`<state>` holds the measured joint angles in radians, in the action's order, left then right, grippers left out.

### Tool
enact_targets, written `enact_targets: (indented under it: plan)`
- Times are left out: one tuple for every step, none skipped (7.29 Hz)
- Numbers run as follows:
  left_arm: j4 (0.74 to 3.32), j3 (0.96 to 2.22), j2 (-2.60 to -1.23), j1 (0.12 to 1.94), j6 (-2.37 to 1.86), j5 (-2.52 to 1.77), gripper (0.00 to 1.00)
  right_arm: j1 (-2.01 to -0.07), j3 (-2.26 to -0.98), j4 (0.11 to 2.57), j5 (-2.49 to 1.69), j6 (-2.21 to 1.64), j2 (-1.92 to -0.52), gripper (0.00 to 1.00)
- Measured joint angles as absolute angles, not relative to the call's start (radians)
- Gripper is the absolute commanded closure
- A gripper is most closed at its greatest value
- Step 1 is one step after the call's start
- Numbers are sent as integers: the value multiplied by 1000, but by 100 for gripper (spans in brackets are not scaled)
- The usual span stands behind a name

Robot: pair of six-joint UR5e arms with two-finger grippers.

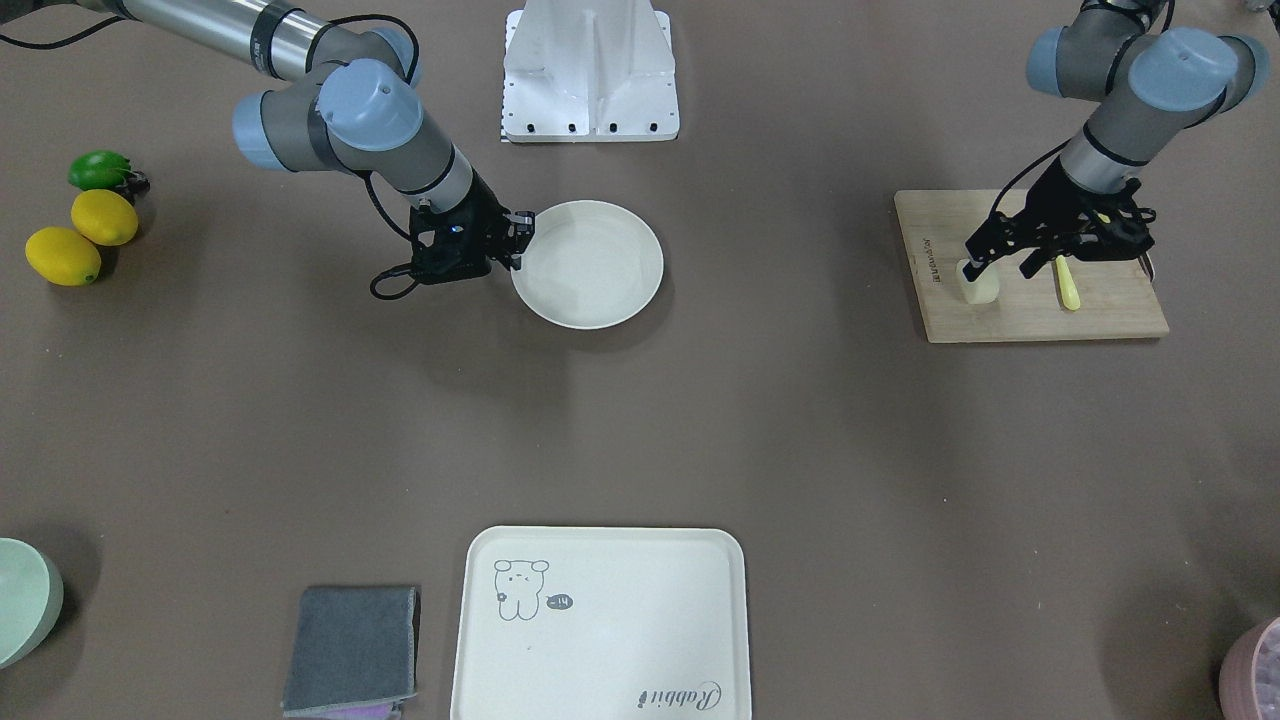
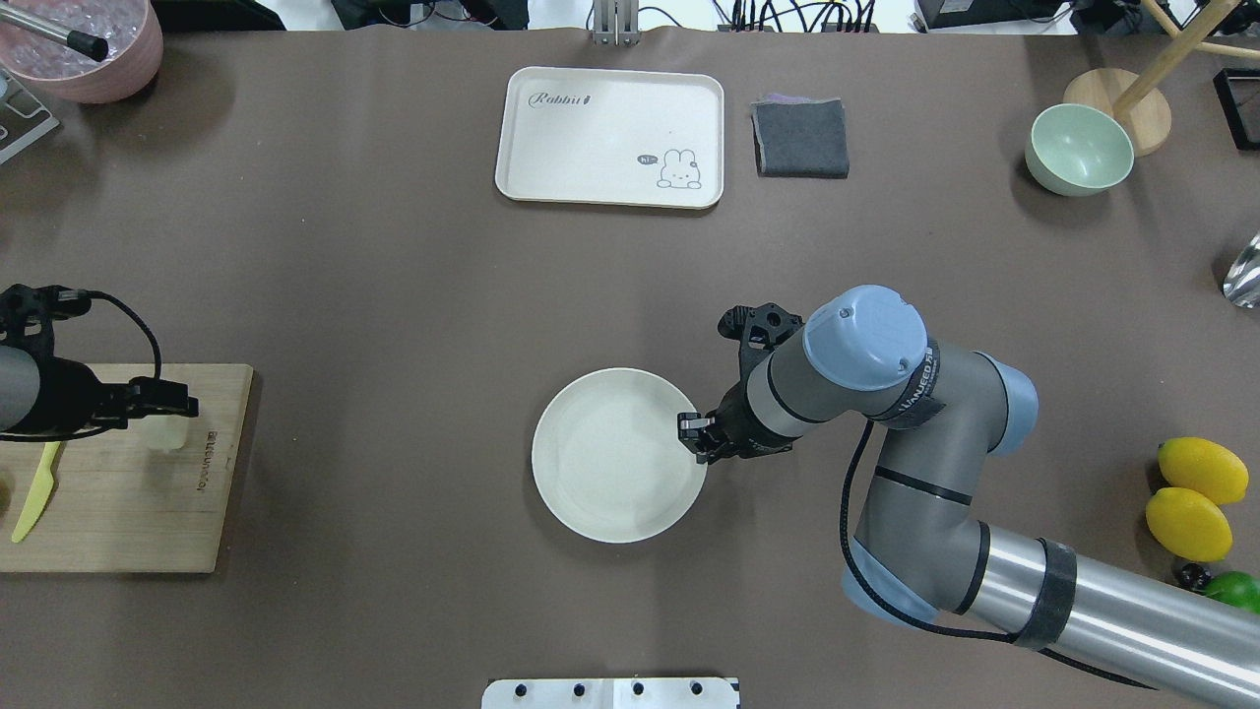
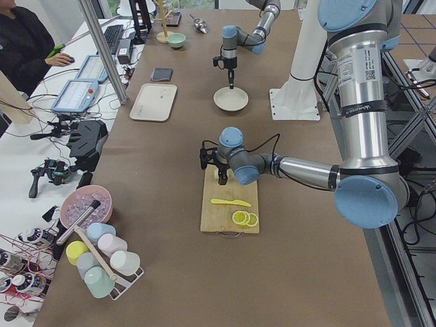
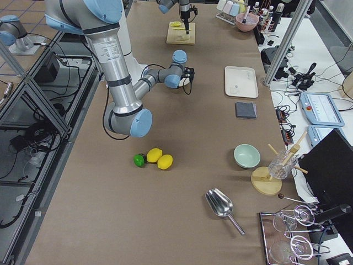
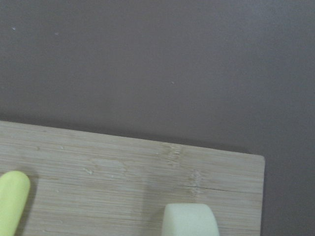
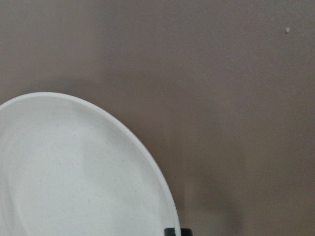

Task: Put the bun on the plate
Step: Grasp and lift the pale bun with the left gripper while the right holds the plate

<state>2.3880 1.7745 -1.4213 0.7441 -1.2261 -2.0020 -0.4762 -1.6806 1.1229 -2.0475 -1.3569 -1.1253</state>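
A matt brown covering spans the table (image 1: 800, 450). At centre, the plate (image 1: 590, 300) has a smooth, off-white, faintly speckled surface with a soft sheen. At right, the cutting board (image 1: 1020, 320) is pale wood with fine grain and a hairline crack near one edge, and the bun (image 1: 982, 290) looks smooth and matt. The folded grey cloth (image 1: 352, 645) at lower left is soft, napped fabric. Two lemons (image 1: 62, 256) at far left have glossy yellow skin. The cream tray (image 1: 620, 620) is smooth and low-sheen.

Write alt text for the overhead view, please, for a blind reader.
The left hand is at the bun on a wooden board at left; the right hand is at the rim of the empty plate, mid-table. A tray lies beyond.
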Motion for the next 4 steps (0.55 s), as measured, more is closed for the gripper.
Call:
enact_targets:
  plan:
    - [2386, 1770, -1429, 719, -1231, -1986, 50, -476, -1678, 1120, -2048, -1358, -1125, 1]
    - [2386, 1770, -1431, 708, -1231, -1979, 76, -474, -1678, 1119, -2044, -1358, -1125, 0]
    - [2385, 1772, -1432, 704, -1228, -1978, 85, -473, -1678, 1118, -2036, -1358, -1124, 0]
    - [2385, 1778, -1432, 704, -1223, -1979, 88, -472, -1678, 1117, -2032, -1365, -1120, 0]
